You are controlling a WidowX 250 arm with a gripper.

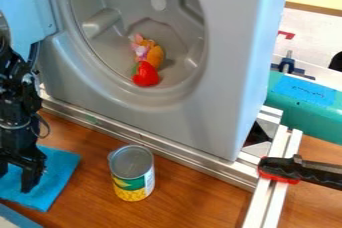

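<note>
Black 2-finger gripper at 8 o'clock, spread, pinching nothing visible; blue fabric cloth flat beneath, contact unclear; yellow-green metal can at 7 o'clock, stable on its base; black-and-red plastic clamp at 4 o'clock, probably securing silver metal rails; cloth's left side cut off, part hidden behind gripper.

One cloth, one can, one washer, one red toy, perhaps two more toys

The gripper is black, the cloth at left blue. The can has a silver top and green-and-yellow label. The washer-like housing is grey, the toy pepper red, the tabletop wood-grained brown.
</note>
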